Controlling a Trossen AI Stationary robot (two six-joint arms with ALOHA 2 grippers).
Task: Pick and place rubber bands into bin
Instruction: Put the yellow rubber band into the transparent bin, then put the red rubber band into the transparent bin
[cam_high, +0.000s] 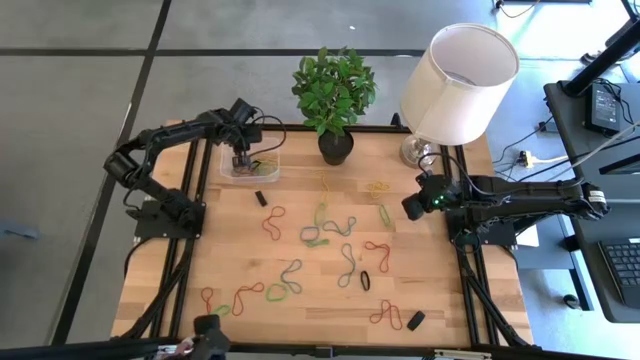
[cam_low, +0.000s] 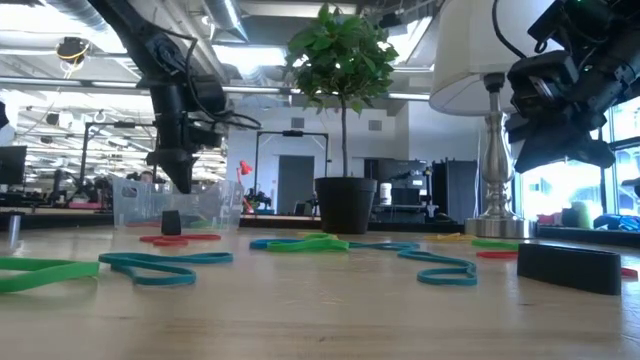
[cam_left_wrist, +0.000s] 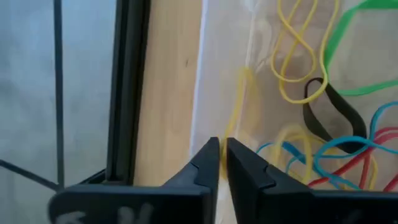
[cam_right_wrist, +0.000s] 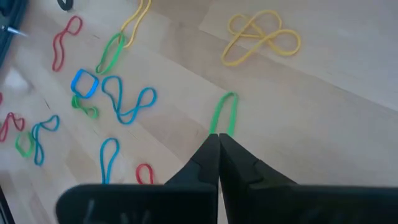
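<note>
Thin floppy rubber bands (cam_high: 345, 262) litter the pale wood table (cam_high: 450, 300); left gripper (cam_high: 241, 160) pinched nearly closed over the clear plastic bin (cam_high: 250, 166); right gripper (cam_high: 411, 207) closed, empty.

A light wooden table (cam_high: 300, 300) with a black metal frame is carrying everything. A small clear plastic bin (cam_high: 249, 168) is sitting at its far left, beside a black plant pot (cam_high: 336, 148) holding a leafy green plant, and a white-shaded lamp on a silver base (cam_high: 417, 150) is standing at the far right. Thin coloured rubber bands (cam_high: 315, 235) are lying scattered across the middle and near side. Small black blocky pieces (cam_high: 415, 321) are resting among them.
</note>
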